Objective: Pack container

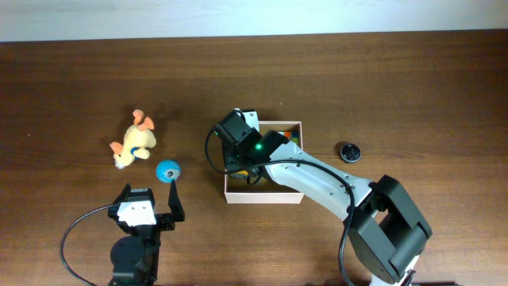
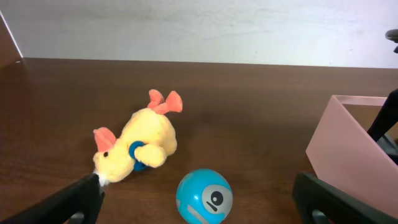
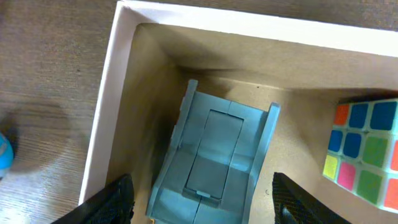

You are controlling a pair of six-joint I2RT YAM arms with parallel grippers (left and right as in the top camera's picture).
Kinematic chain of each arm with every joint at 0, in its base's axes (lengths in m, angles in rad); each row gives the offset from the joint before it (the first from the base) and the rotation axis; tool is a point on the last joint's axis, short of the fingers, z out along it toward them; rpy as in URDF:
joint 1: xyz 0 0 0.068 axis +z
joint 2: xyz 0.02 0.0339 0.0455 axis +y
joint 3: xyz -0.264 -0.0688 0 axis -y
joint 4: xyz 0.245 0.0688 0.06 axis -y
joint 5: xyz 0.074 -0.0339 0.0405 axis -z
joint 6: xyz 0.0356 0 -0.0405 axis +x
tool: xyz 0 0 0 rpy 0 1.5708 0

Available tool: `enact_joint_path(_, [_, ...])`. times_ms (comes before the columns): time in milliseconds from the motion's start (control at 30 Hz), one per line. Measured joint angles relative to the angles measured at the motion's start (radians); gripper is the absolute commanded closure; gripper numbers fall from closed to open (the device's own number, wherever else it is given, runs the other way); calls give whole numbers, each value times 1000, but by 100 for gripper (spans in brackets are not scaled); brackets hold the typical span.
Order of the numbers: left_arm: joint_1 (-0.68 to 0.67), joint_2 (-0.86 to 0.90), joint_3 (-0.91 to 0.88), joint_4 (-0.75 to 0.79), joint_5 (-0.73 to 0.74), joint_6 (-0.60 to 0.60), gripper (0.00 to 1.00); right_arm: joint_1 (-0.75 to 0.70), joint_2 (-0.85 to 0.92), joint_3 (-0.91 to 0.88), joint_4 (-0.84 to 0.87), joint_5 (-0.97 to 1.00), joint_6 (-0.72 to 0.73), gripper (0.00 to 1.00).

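The container (image 1: 266, 195) is a shallow square box with white walls and a tan inside, right of the table's middle. My right gripper (image 1: 240, 159) hangs open over its left part. In the right wrist view the open fingers (image 3: 202, 199) straddle a grey-blue plastic toy (image 3: 217, 155) lying in the box by the white rim (image 3: 106, 124). A colour cube (image 3: 364, 149) lies in the box to the right. My left gripper (image 1: 149, 199) is open and empty, raised near the front left. A blue ball (image 2: 204, 196) sits just ahead between its fingers (image 2: 202, 208), apart from them.
A yellow plush toy (image 1: 133, 143) with orange feet lies left of the ball (image 1: 167, 170); it also shows in the left wrist view (image 2: 134, 146). A small black round thing (image 1: 349, 152) lies right of the container. The container's wall (image 2: 348, 155) shows at the right of the left wrist view.
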Motion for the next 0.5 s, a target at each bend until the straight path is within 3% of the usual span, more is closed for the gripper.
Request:
enact_joint_path(367, [0, 0, 0, 0, 0, 0, 1, 0, -61, 15, -42, 3, -53, 36])
enact_joint_path(500, [0, 0, 0, 0, 0, 0, 1, 0, -120, 22, -55, 13, -72, 41])
